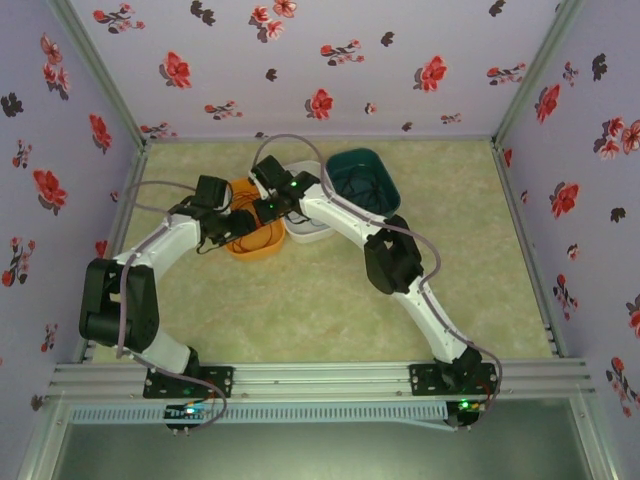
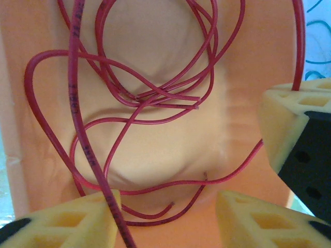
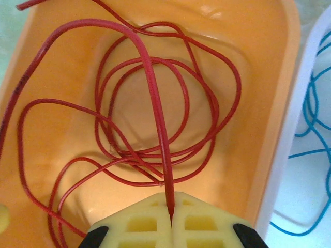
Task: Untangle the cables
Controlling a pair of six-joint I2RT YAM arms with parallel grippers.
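Red cables (image 2: 155,98) lie in tangled loops on the floor of an orange tray (image 1: 252,250). My right gripper (image 3: 171,217) is shut on one red cable (image 3: 155,103), which rises steeply from the loops to its pads. My left gripper (image 2: 165,222) hangs open low over the same tray. A thick-looking red strand (image 2: 75,93) runs down across its left fingertip (image 2: 62,225), and nothing is pinched between the fingers. The right gripper's yellow fingers (image 2: 289,124) show at the right edge of the left wrist view. Blue cables (image 3: 315,129) lie in the white tray (image 3: 289,170) beside the orange one.
Three trays stand in a row at the back of the table: the orange tray, the white tray (image 1: 312,236) and a teal tray (image 1: 365,165). Both arms reach in over the orange tray, close together. Floral walls close in the table.
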